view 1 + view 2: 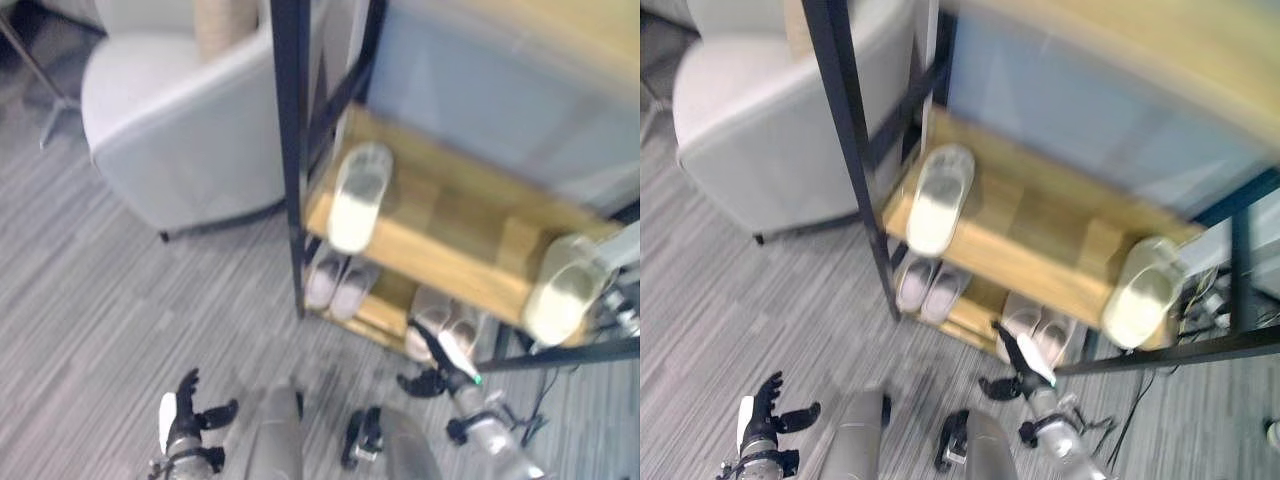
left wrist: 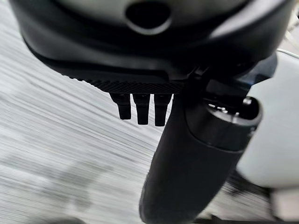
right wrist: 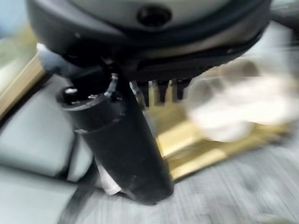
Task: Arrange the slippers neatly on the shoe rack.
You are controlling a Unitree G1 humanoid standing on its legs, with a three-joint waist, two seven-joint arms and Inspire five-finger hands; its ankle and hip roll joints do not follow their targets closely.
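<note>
The shoe rack [image 1: 292, 150] has a black metal frame and wooden shelves. On its middle shelf one pale slipper [image 1: 358, 195] lies at the left end and another pale slipper [image 1: 568, 285] at the right end, both hanging over the front edge. Two pairs of slippers, the left pair [image 1: 340, 280] and the right pair [image 1: 445, 325], sit on the bottom shelf. My right hand [image 1: 440, 368] is open low in front of the right pair, empty, fingers pointing at it. My left hand [image 1: 185, 425] hangs open over the carpet, away from the rack. The right wrist view shows the blurred slippers [image 3: 233, 107].
A white armchair [image 1: 180, 120] stands just left of the rack, close to its front post. Grey striped carpet [image 1: 120, 310] spreads in front. Cables [image 1: 1200, 295] lie behind the rack's right end.
</note>
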